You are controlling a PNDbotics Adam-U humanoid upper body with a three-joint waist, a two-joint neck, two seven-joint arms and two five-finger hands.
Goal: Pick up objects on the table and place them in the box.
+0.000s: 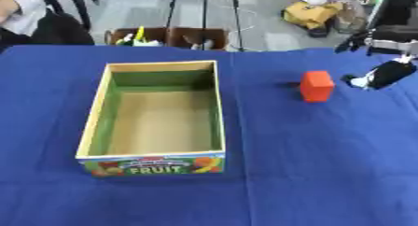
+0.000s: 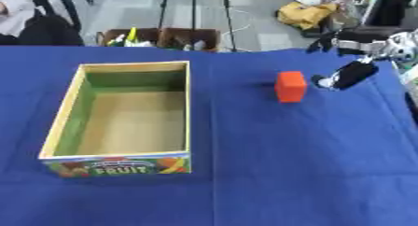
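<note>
An orange block [image 1: 316, 86] stands upright on the blue tablecloth, to the right of the box. The box [image 1: 96, 109] is a cardboard tray with green inner walls and a "FRUIT" label on its front; nothing lies inside it. My right hand [image 2: 349, 74] comes in from the upper right and hangs just right of the block, a small gap apart, with its fingers pointing down toward the block's side. Nothing is held in it. My left hand shows in neither view.
The blue tablecloth [image 1: 310, 164] covers the whole table. Beyond the far edge stand a brown crate [image 1: 167, 36] with small items, tripod legs, and a yellow bag [image 1: 310, 12] on the floor. A seated person shows at the upper left corner.
</note>
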